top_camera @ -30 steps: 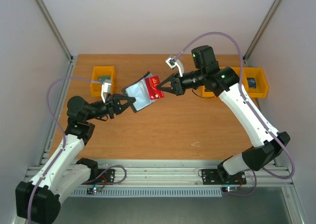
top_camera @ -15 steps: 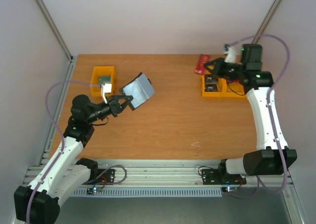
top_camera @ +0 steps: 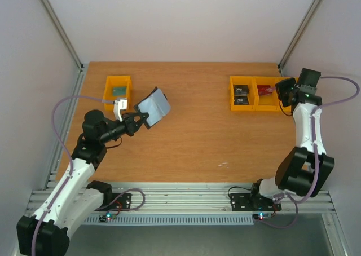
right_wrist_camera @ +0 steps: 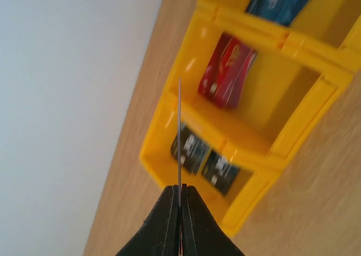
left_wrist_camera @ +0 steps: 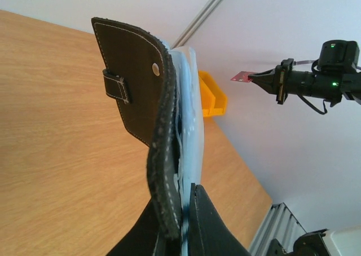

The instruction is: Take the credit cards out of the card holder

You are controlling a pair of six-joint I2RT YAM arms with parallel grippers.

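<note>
The left end effector (left_wrist_camera: 179, 208) was clamped on the lower edge of the small black stitched folding card holder (left_wrist_camera: 135, 87). It held the holder raised off the brown wooden worktop (top_camera: 197, 143) on the left side. The holder was open, with its pale blue-grey pockets turned toward the other arm, likely so a card could be drawn straight out.

Far to the right, the right end effector (right_wrist_camera: 180, 191) was closed on a thin red plastic credit card (left_wrist_camera: 241, 76), pinched by one end. The card hung above the row of yellow plastic bins (right_wrist_camera: 265, 154), apparently so it could be dropped into a compartment sorted by colour.

Counted: one card holder, one card in a grip, two arms. The right-hand row showed three compartments, one with dark flat items, one with red, one with blue. A single yellow bin (top_camera: 110, 101) sat at the left rear. Whether any card sat inside the pockets could not be told.
</note>
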